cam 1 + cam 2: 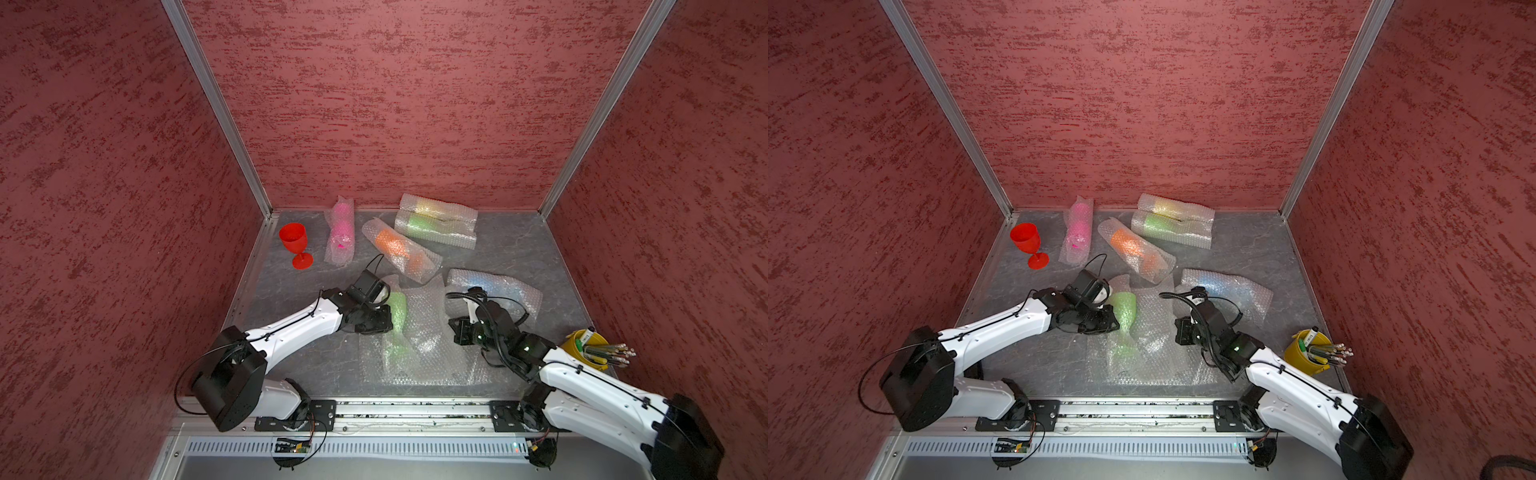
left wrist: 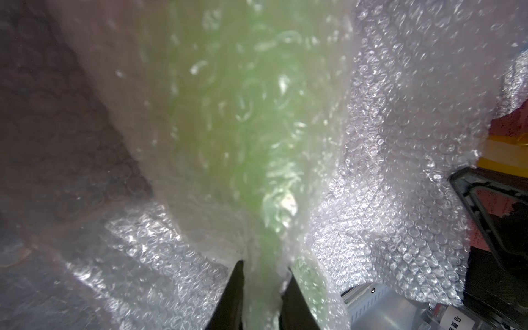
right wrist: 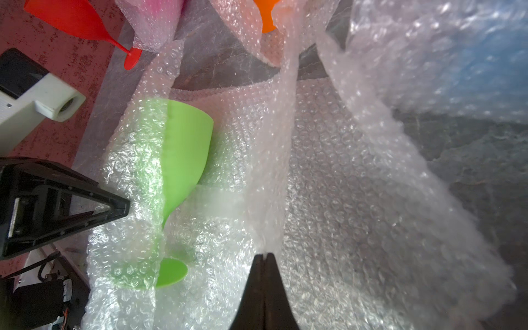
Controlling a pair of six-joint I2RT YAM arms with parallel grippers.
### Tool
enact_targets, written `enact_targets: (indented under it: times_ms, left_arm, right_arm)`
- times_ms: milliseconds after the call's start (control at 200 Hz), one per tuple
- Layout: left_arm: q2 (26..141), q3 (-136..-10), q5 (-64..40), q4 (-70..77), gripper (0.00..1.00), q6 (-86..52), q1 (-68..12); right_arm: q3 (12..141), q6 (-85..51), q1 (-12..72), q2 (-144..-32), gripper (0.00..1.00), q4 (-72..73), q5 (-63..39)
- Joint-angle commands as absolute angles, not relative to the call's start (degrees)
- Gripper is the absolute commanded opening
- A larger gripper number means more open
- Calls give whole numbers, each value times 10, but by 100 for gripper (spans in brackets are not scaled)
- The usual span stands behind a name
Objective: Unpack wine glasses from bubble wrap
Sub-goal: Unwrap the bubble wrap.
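Observation:
A light green wine glass (image 1: 397, 309) (image 3: 185, 148) lies half uncovered on an opened bubble wrap sheet (image 1: 424, 332) (image 3: 328, 171) at the front middle. My left gripper (image 2: 264, 265) (image 1: 388, 323) is closing on the raised wrap at the left of the glass. My right gripper (image 3: 265, 255) (image 1: 457, 331) is shut on a raised fold of the same sheet, to the right of the glass. A bare red wine glass (image 1: 295, 243) stands at the back left.
Wrapped glasses lie behind: pink (image 1: 341, 232), orange (image 1: 395, 245), green (image 1: 419, 224) and yellow (image 1: 432, 205). A blue one in wrap (image 1: 490, 286) lies just behind my right wrist. A yellow cup of utensils (image 1: 582, 347) stands at the right edge. Red walls close in three sides.

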State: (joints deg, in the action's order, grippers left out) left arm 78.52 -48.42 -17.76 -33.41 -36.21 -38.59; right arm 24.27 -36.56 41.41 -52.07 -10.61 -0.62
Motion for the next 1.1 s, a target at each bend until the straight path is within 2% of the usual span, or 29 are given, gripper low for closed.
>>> enact_targets:
  times_ms: [0,165,646,1097]
  left_arm:
    - [769,-472,-190,-327,15,-354,-375]
    - [758,-468,-200,-325,7,-360,-370]
    - [750,-516,-208,-331,8,-392,-410]
    - [764,-487,-163,-317,8,-370,-415]
  right_arm:
    - [265,-358,412,-515,0,-118,8]
    - [277,-355,412,-514,0,-128,14]
    - [289,-358,412,-458,0,-201,58]
    - [265,-409,412,-437,0,-220,125]
